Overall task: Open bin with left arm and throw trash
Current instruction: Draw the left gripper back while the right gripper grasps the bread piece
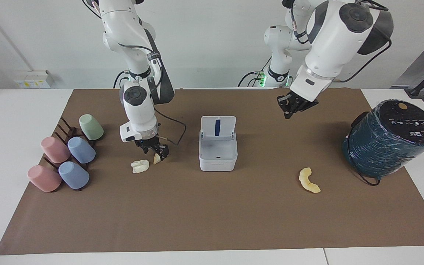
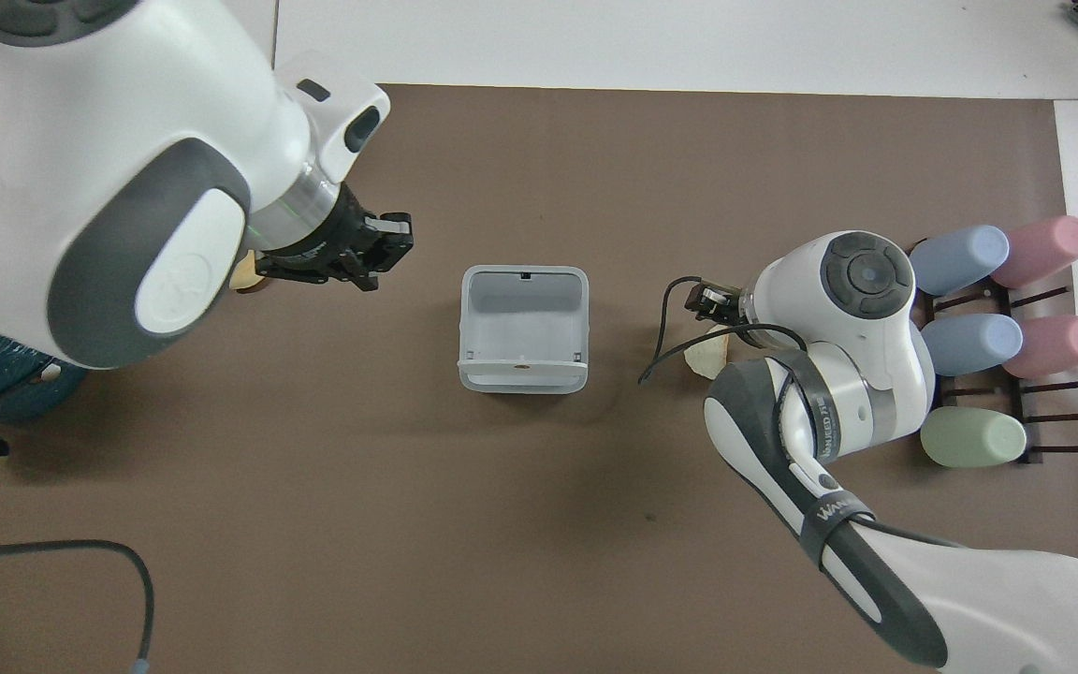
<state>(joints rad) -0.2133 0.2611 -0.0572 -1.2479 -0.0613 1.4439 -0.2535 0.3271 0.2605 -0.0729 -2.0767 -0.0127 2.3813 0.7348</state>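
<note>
Currently your bin [image 1: 218, 149] stands lid up. Right gripper [image 1: 157, 154] is closing on the wedge [image 1: 156, 159] beside the wad [image 1: 140, 166]. Left gripper [image 1: 293, 106] hangs raised over the mat [image 1: 212, 213], fingers shut.

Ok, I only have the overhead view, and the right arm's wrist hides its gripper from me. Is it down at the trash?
Observer: Yes. The right gripper is low, right at the yellow wedge on the mat.
Operator: I see one scrap there. Any more?
Observer: A white wad lies beside the wedge, toward the right arm's end, apart from the gripper.
Operator: And under the left arm?
Observer: A yellow crescent lies on the mat between the bin and the teal cylinder.
</note>
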